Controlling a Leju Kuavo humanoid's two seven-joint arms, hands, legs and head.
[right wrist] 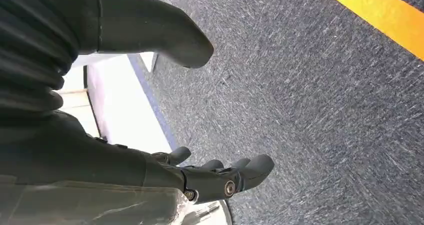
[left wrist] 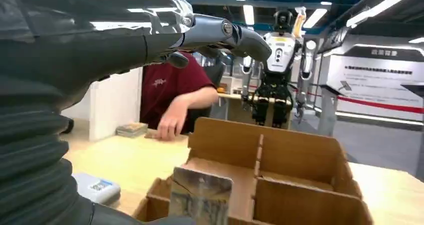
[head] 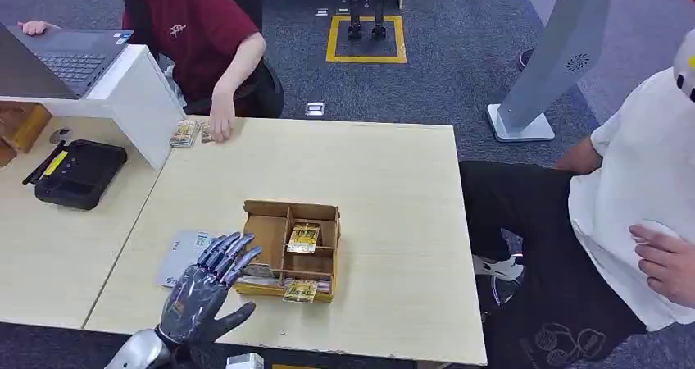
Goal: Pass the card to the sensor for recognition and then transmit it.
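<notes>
A wooden divided box (head: pixel 291 211) stands near the table's front edge. It holds several glossy cards: one (head: pixel 303 238) in a middle compartment, one (head: pixel 300 291) leaning at the front, and one (head: pixel 259 271) at the left side. My left hand (head: pixel 205 291) hovers just left of the box with its fingers spread over that left side, holding nothing. In the left wrist view my left hand (left wrist: pixel 100 45) reaches over the box (left wrist: pixel 300 155), and a card (left wrist: pixel 200 197) stands upright below the fingers. A flat grey sensor (head: pixel 182 254) lies beside the hand. My right hand (right wrist: pixel 150 170) hangs empty over the carpet.
A person in a red shirt sits at the far side with a hand (head: pixel 220 127) by a stack of cards (head: pixel 184 133). Another person (head: pixel 639 221) sits at the right. A laptop (head: pixel 70 57), a white partition (head: pixel 139 98) and a black controller (head: pixel 78 172) are at the left.
</notes>
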